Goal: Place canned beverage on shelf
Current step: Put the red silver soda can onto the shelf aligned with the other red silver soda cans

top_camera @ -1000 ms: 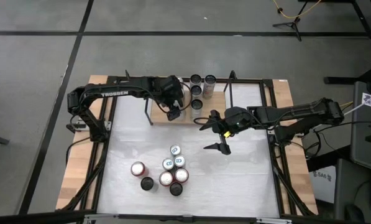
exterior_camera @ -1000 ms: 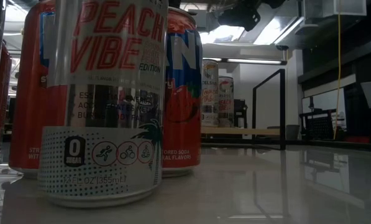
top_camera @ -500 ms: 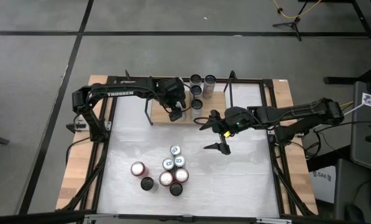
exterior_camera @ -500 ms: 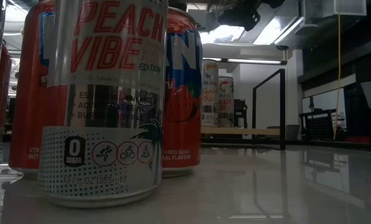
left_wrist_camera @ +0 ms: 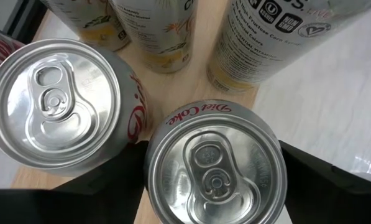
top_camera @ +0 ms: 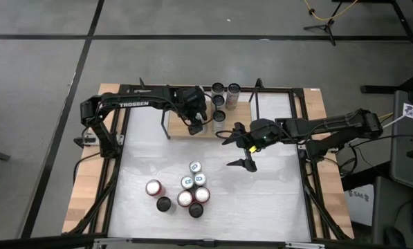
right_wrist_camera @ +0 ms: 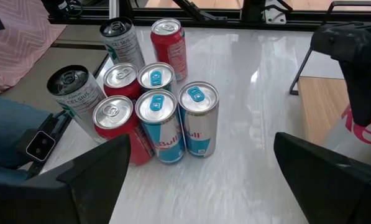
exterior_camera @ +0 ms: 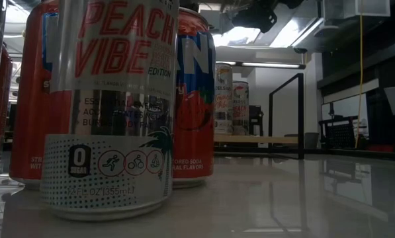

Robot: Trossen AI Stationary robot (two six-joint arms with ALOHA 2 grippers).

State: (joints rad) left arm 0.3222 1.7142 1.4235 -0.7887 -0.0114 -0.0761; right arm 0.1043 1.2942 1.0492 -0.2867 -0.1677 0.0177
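My left gripper [top_camera: 198,124] is over the shelf [top_camera: 239,112], a light-wood board with black rod uprights at the table's far side. It is shut on a silver Diet Coke can [left_wrist_camera: 215,168]. Beside that can, a second Diet Coke can [left_wrist_camera: 61,102] stands on its base on the wood. Four pale cans [left_wrist_camera: 154,31] stand beyond it on the shelf [left_wrist_camera: 201,81]. My right gripper [top_camera: 235,151] hangs open over the table's middle, in front of the shelf's right end, touching nothing. In the low view the shelf [exterior_camera: 257,139] shows far back with two cans [exterior_camera: 223,99] on it. My left gripper pinches the Diet Coke can between its two fingers, on opposite sides of the can's wall [left_wrist_camera: 149,180] just under the top rim. The fingers [left_wrist_camera: 110,186] slant down at it from the table's left. The can is upright; its own top hides its base.
Several cans [top_camera: 192,188] stand clustered on the white tabletop near the front, with a red can [top_camera: 153,187] and a dark one [top_camera: 164,204] to their left. The right wrist view shows the same cluster [right_wrist_camera: 154,118]. Wooden side strips and black frame rails border the table.
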